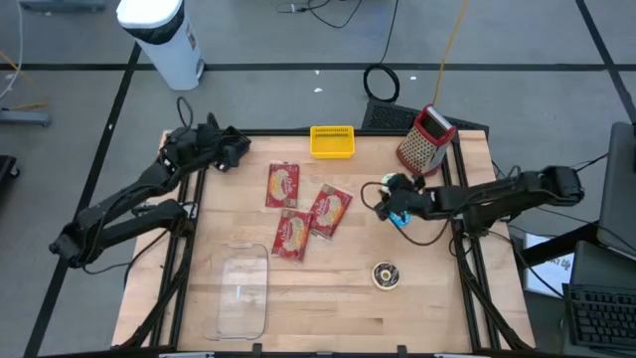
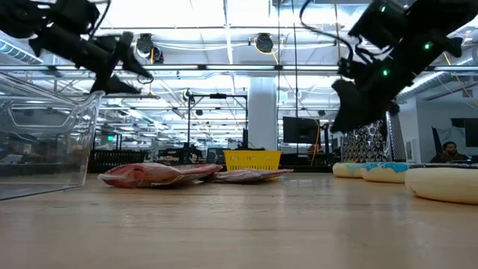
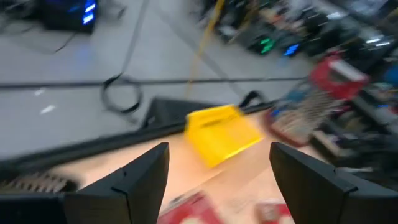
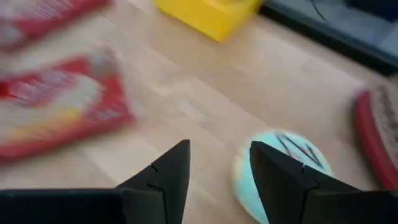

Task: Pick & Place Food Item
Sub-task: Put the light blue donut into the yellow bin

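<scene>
Three red food packets [image 1: 283, 185] [image 1: 331, 210] [image 1: 290, 236] lie flat on the wooden table's middle. A clear plastic container [image 1: 243, 293] rests on the table near the front left. My left gripper [image 1: 243, 149] hangs open above the far left corner, level with the yellow basket [image 3: 221, 134] ahead of it, nothing between its fingers. My right gripper [image 1: 383, 204] hovers open at the right of the packets, tilted down over the wood, with nothing between its fingers [image 4: 219, 168]. A pale teal round thing [image 4: 283, 171] lies just beside them.
A yellow basket [image 1: 332, 141] stands at the table's far edge. A red grater [image 1: 425, 139] is at the far right corner. A dark round disc [image 1: 386, 275] lies near the front right. Bare wood lies between the packets and the front edge.
</scene>
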Robot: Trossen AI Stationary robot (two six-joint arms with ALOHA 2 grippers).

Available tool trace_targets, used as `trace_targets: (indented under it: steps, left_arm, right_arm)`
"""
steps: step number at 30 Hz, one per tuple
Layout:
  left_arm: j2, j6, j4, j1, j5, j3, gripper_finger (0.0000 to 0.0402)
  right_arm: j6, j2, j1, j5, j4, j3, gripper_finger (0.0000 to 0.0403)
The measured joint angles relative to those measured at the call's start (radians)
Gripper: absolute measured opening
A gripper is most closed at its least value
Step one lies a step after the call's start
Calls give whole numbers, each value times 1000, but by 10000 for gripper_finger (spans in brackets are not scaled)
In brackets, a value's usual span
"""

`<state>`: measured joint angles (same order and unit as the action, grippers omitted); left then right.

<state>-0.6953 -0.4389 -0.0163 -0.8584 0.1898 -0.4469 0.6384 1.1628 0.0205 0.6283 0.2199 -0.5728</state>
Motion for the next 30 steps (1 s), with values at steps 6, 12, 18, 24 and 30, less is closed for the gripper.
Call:
trace_targets:
  steps: [6,12,18,24,30]
  left_arm:
    - [5,-8,-132,50,12,0,280]
    - [2,-10,-161,62,12,0,280]
    - [2,-11,-161,62,11,0,280]
    - [2,-30,-175,62,10,0,280]
    - [2,-60,-319,61,-41,1,280]
  right_arm:
    - [-4,76,106,-113,39,1,155]
    - [-24,161,217,-162,35,1,155]
    - [-80,209,280,-246,-32,1,155]
    - [-78,231,294,-288,-73,1,155]
    - [-75,231,293,-290,-73,1,155]
